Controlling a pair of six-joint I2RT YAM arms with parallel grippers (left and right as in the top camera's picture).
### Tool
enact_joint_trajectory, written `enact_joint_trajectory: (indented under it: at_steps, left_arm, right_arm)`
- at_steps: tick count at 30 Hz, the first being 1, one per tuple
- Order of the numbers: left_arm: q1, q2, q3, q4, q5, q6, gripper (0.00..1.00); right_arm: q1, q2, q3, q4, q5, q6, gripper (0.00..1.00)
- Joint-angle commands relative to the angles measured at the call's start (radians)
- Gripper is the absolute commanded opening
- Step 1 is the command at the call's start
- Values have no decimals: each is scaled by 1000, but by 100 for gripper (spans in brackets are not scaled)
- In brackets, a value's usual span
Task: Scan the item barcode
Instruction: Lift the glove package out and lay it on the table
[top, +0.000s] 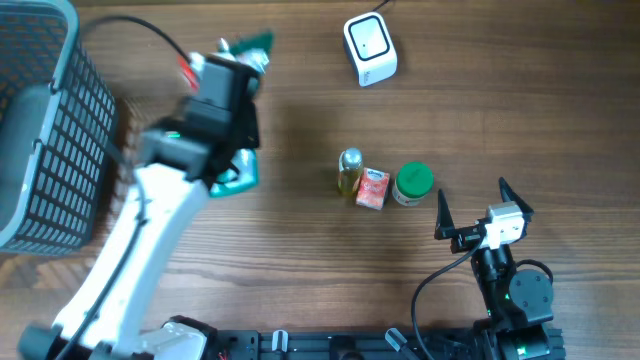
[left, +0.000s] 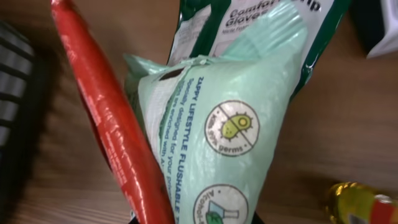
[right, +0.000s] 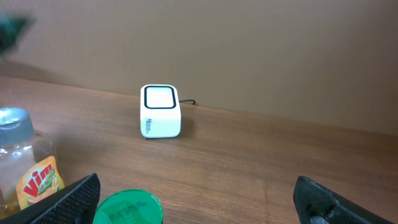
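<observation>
The left claw (top: 247, 58) was clenched on the pale green wipes pack (left: 217, 137). It held the pack off to the left of the white scanner (top: 370, 48), well apart from it. The right claw (top: 470, 212) was wide open and held nothing, near the green-lidded tub (top: 412, 183).

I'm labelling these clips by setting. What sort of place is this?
Likely a mock shop checkout on a wooden table: a white barcode scanner, a grey shopping basket and a Vim bottle.

wipes pack (left: 217, 137): pale green, gripped, printed side showing | scanner (top: 370, 48): white box, upright, well apart
</observation>
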Motion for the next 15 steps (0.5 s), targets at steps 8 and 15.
enact_joint_trajectory:
  at_steps: [8, 15]
  left_arm:
    - [-153, 136, -391, 337, -51, -92, 7]
    - [-157, 136, -407, 305, -15, -89, 72]
  right_arm:
    - [-4, 0, -1, 3, 2, -5, 100]
    - [-4, 0, -1, 3, 2, -5, 100]
